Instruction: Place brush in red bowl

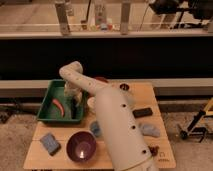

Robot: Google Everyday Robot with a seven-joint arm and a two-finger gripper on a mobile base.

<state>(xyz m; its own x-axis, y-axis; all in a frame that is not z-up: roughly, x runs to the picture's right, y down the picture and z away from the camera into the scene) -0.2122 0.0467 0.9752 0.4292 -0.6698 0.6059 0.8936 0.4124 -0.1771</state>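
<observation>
Green tray (47, 97) holds chili (59, 106); tool (73, 102) above.

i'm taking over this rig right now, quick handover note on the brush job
Gripper: down inside the green tray, at its right side. Nothing seen in its grip.
Brush: I cannot pick it out; a red-orange curved piece lies in the tray.
Red bowl: only a sliver shows behind the arm, at the table's back edge.
Purple bowl: front of the table.
Done: nothing placed that I can see.
Left: grasp the brush, carry it to the red bowl, release.
</observation>
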